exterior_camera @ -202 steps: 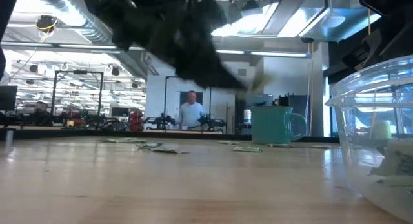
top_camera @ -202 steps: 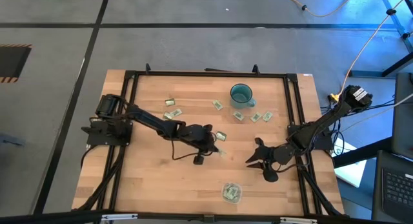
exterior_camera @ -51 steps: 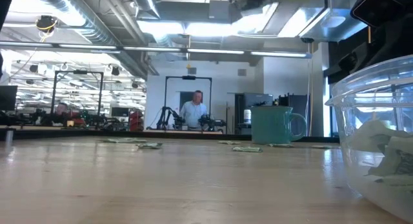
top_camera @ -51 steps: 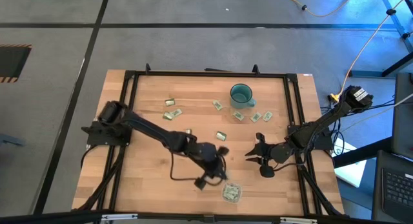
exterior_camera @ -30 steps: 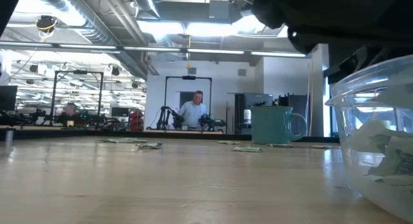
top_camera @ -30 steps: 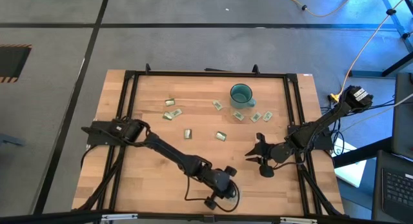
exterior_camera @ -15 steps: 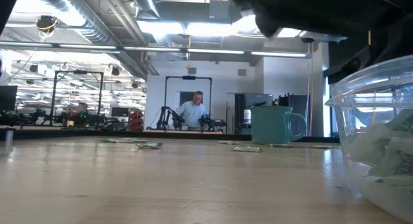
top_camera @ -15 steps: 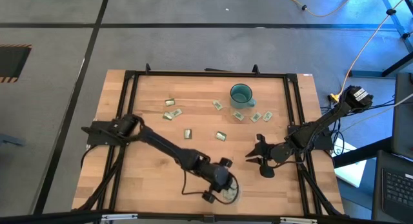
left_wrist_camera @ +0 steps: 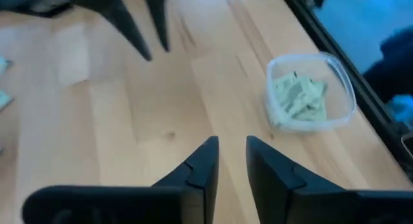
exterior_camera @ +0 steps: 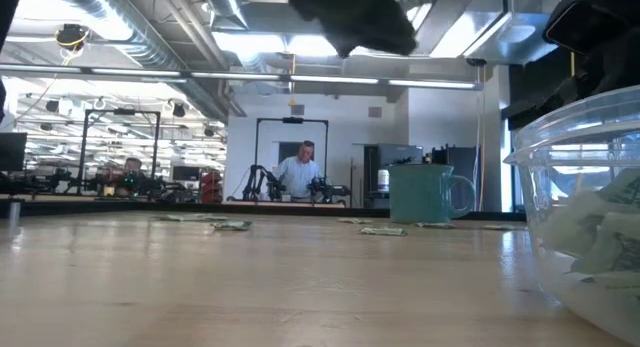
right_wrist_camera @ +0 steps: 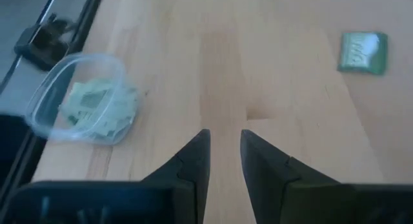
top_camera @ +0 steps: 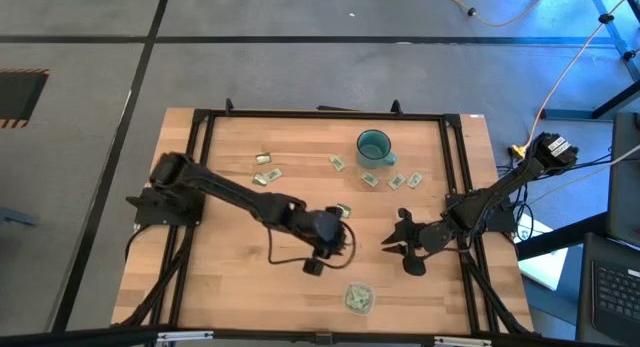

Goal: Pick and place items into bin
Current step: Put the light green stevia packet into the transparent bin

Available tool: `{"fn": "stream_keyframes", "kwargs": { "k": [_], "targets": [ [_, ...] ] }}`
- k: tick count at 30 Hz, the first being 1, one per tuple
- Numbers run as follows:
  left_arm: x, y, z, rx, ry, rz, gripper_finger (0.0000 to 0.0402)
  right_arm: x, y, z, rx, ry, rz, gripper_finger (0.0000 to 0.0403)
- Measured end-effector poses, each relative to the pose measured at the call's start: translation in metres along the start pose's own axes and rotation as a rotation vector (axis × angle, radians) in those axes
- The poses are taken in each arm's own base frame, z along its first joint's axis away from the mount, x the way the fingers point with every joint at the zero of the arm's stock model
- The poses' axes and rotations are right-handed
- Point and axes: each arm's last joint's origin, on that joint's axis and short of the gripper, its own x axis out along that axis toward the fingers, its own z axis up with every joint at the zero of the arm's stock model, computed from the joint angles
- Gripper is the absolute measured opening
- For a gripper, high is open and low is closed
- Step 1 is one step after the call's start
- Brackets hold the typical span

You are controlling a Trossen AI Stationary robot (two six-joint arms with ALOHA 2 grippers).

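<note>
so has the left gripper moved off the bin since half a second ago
Yes. The left gripper has pulled back from over the bin, up the table toward the mug.

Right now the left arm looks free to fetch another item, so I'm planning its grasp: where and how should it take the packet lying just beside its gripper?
The packet lies flat on the table, so come straight down from above. Span its two long edges with the left gripper, probably closing across the narrower width. Nothing touches it, so both edges look reachable.
</note>
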Motion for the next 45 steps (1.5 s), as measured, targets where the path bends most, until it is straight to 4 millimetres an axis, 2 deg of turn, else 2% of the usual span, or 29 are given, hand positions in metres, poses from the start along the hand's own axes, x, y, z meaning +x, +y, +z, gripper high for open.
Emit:
{"fn": "stream_keyframes", "kwargs": {
  "k": [4,10,16,21,25,32,37,45],
  "targets": [
    [-0.013,0.005,-0.025,-0.040,-0.091,0.014,0.0073,0.002,-0.010,-0.001,0.116,0.016,-0.098,0.0090],
    [-0.038,0.005,-0.062,-0.044,-0.295,0.086,0.0073,0.005,-0.036,-0.001,0.208,0.075,-0.255,0.0090],
    [-0.062,0.011,-0.106,-0.083,-0.450,0.184,0.0073,0.003,-0.061,0.013,0.311,0.124,-0.415,0.0090],
    [-0.074,0.017,-0.137,-0.178,-0.502,0.261,0.0073,-0.004,-0.079,0.026,0.351,0.186,-0.535,0.0090],
    [-0.074,0.022,-0.149,-0.198,-0.476,0.324,0.0073,-0.014,-0.095,0.032,0.454,0.247,-0.658,0.0090],
    [-0.075,0.030,-0.153,-0.186,-0.461,0.367,0.0073,-0.028,-0.124,0.029,0.586,0.353,-0.804,0.0090],
    [-0.076,0.034,-0.153,-0.179,-0.457,0.383,0.0073,-0.032,-0.138,0.030,0.657,0.376,-0.804,0.0090],
    [-0.075,0.034,-0.154,-0.176,-0.448,0.376,0.0072,-0.035,-0.149,0.024,0.678,0.421,-0.812,0.0090]
  ]
}}
